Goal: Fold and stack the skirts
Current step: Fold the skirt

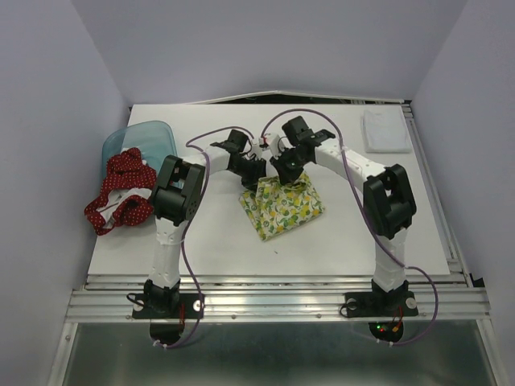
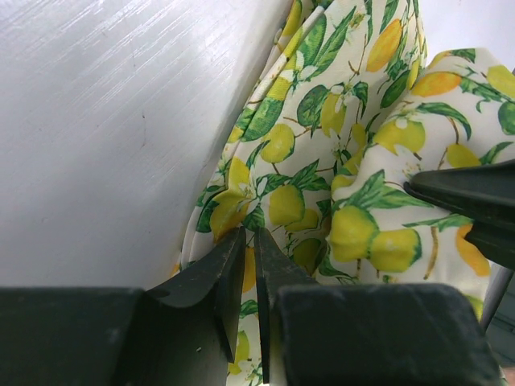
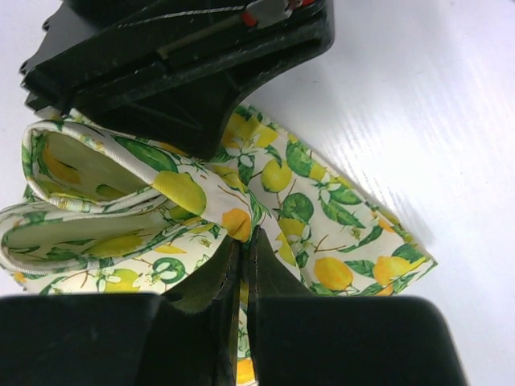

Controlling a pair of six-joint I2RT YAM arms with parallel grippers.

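The cream lemon-print skirt [image 1: 283,209] lies folded in a small bundle at the table's middle. Both grippers meet over its far edge. My left gripper [image 2: 251,233] is shut on a fold of the lemon skirt [image 2: 338,153], and cloth shows between its fingers. My right gripper [image 3: 245,237] is pinched shut on another raised fold of the lemon skirt [image 3: 338,217], beside the left one. The layers [image 3: 80,193] open up in a loop to the left of it. The red skirt with white dots [image 1: 121,193] lies crumpled at the table's left edge, away from both grippers.
A translucent blue bin [image 1: 149,137] stands upright with the red skirt in it and hanging over its rim. A folded white cloth [image 1: 386,130] rests at the far right corner. The table's raised rim [image 1: 434,201] runs along the right side. Purple cables loop from both arms.
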